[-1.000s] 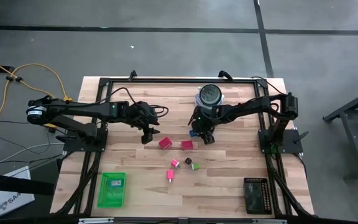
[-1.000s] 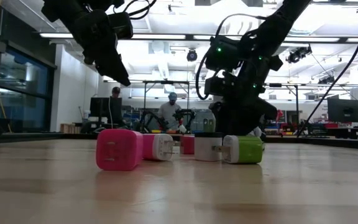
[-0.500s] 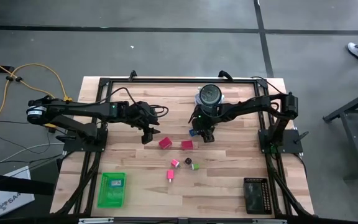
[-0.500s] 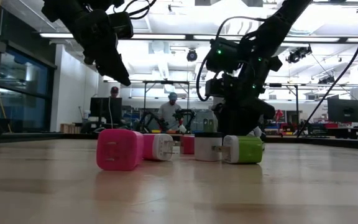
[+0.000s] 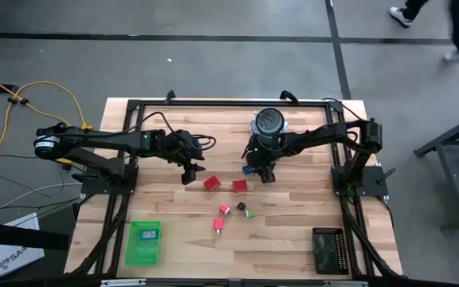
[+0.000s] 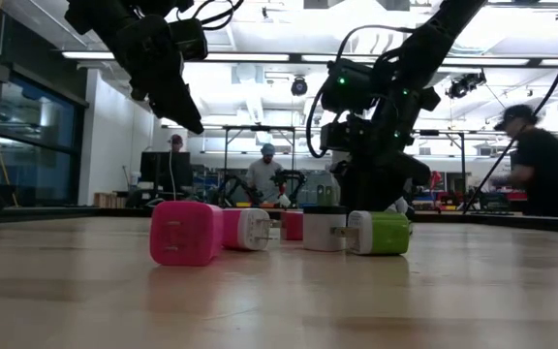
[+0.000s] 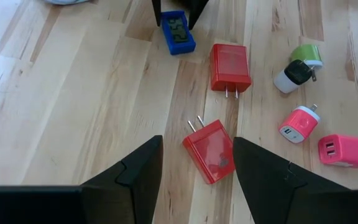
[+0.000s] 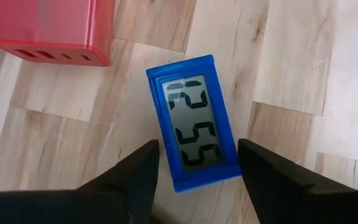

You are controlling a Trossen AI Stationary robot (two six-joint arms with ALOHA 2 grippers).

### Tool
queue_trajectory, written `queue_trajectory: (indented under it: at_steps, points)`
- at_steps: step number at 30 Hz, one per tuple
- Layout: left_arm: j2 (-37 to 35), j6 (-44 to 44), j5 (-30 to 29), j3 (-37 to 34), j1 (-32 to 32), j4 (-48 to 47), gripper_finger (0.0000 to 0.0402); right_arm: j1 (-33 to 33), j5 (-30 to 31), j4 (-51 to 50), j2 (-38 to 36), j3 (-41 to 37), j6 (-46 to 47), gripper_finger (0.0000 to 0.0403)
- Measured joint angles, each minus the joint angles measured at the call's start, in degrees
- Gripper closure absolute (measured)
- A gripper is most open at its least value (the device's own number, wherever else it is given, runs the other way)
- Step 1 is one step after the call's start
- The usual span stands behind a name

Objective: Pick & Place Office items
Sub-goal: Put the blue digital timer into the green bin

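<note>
From my station, working left to right: the left gripper (image 5: 190,171) hovers above the table (image 5: 118,207) with its fingers apart, straddling the nearer red charger (image 7: 211,151) — that red block lies flat below it, prongs pointing away, not yet touched. Just past it sits the second red charger (image 7: 230,65), and toward the table's front lie the small pieces: a pink plug (image 5: 224,210), another pink one (image 5: 217,225), and a green-and-dark pair (image 5: 246,210). Further right, the right gripper (image 5: 260,171) is low over the blue clock (image 8: 195,121), fingers apart on either side of it, beside the round blue-white object (image 5: 268,123). The clock lies tilted between those fingers rather than square to them. My worry there is that closing on a skewed body could twist it or squirt it out sideways toward the red charger (image 8: 51,25) just beside it. On the left, the risk is similar — the charger lies at an angle in the open jaws, so a descent without turning the wrist could catch a corner and shove it into its neighbour.
</note>
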Motion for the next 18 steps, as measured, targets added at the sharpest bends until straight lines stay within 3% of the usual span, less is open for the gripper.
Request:
queue_trajectory:
  at_steps: [8,18]
  points:
    - [0.00,0.00,0.00,0.00,-0.02,0.00,0.0213,0.00,-0.12,-0.02,0.00,0.00,-0.02,0.0246]
    - [0.00,-0.01,-0.01,0.00,-0.01,0.00,0.0213,0.01,0.03,0.02,0.00,0.00,-0.02,0.0248]
